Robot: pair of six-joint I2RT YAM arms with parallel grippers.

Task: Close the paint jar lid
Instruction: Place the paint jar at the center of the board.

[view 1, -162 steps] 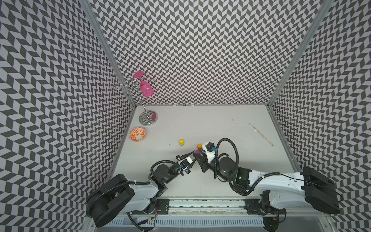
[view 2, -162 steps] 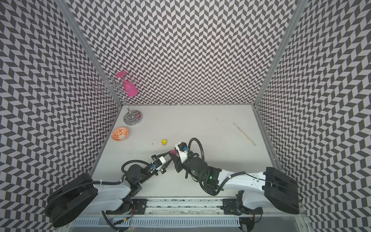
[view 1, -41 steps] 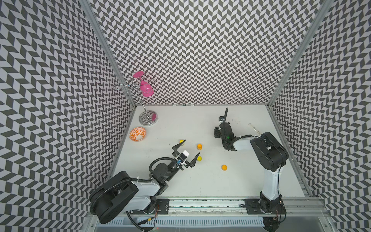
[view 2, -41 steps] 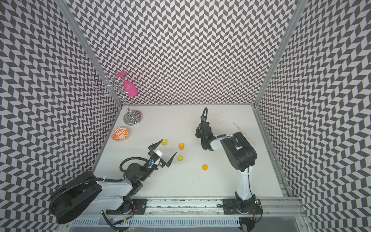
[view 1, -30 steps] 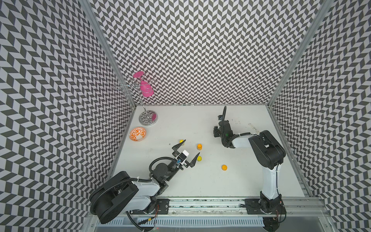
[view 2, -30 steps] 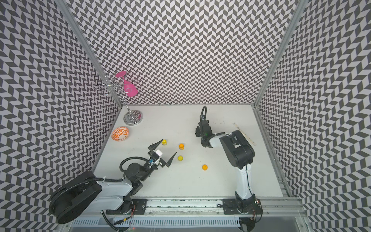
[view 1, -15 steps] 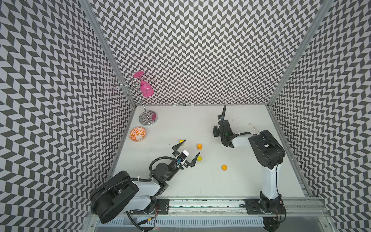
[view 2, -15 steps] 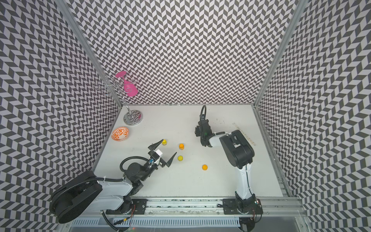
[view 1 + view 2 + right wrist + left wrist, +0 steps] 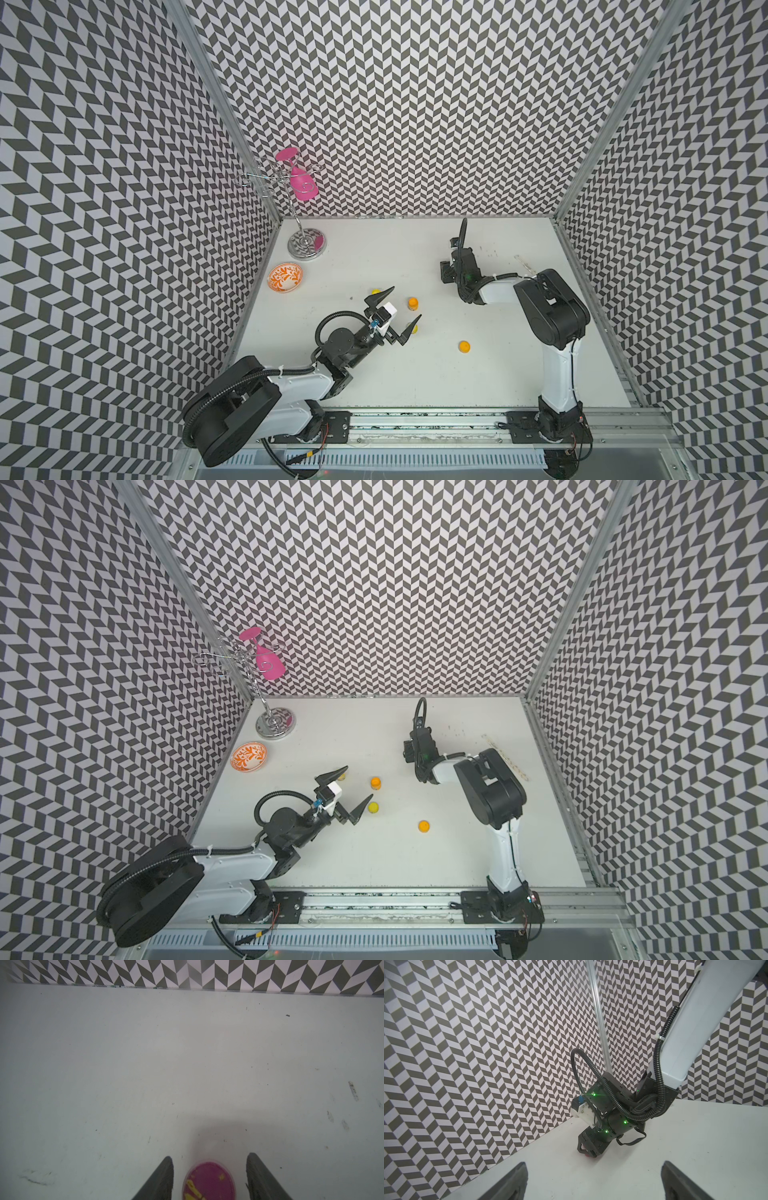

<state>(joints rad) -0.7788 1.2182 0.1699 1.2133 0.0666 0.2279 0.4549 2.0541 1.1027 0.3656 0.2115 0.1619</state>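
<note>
1. black-and-white chevron walls on three sides of a scuffed white tabletop (image 9: 478, 386) in both top views. right gripper (image 9: 449, 274) pointed down near the far middle of the table, fingertips out of sight below the wrist, so grip unreadable from up here. small round magenta-topped paint jar (image 9: 208, 1182) hidden in these views, presumably under that gripper. left gripper (image 9: 359, 781) spread wide and empty, high over the near left, well above little orange and yellow paint pots (image 9: 412, 302). orange patterned bowl (image 9: 284, 277) and chrome rack with a pink glass (image 9: 297, 183) well apart, by the left wall.
2. left wrist view: left gripper fingers far apart at the frame edge, holding nothing. across the table, a sliver of pink-red (image 9: 588, 1155) peeping out just below the right gripper.
3. right wrist view: jar standing on the table between the two dark fingers (image 9: 160, 1182), a gap on each side; parted, gripping nothing. flat magenta disc on top, smeared with yellow, ringed by a pale clear rim. impossible to tell whether lid or bare paint, or how tightly seated.
4. judged for handling: tiny, light, stiff plastic with smooth sides, apt to skid or tip under a sideways push. best taken squarely across the rim of the top, on opposite sides, with the body steadied.
</note>
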